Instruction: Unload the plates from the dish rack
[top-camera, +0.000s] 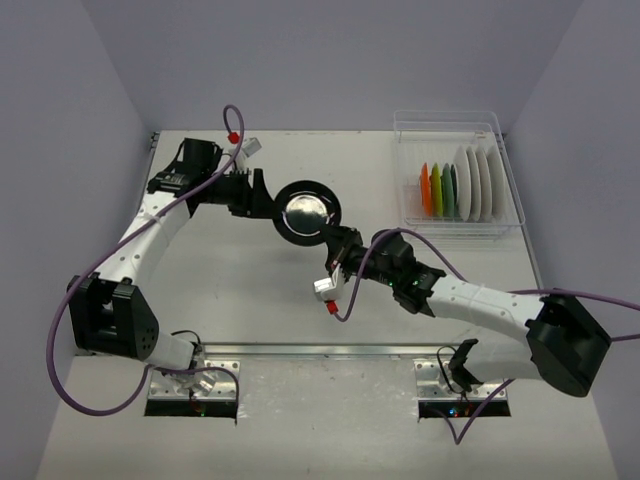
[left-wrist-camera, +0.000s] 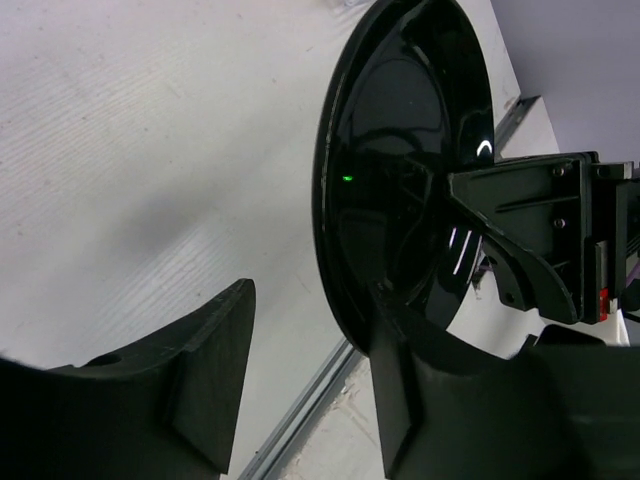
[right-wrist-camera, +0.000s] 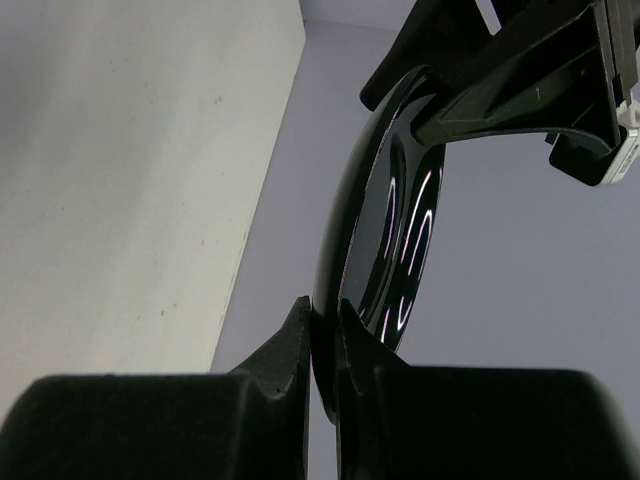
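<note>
Pinching black plate (top-camera: 308, 210) at rim with right claw (right-wrist-camera: 322, 310), clenched; straddling far rim with left claw (left-wrist-camera: 315, 320), parted, not gripping. Could fall to desk (top-camera: 250, 290) if released early.

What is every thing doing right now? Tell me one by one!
dish rack, partly filled.
other plates, standing on edge in a row in the dish rack.
black plate, out of the rack, held by its rim.
right tool, shut on the black plate's rim.
left tool, open, one finger either side of the opposite rim.
</note>
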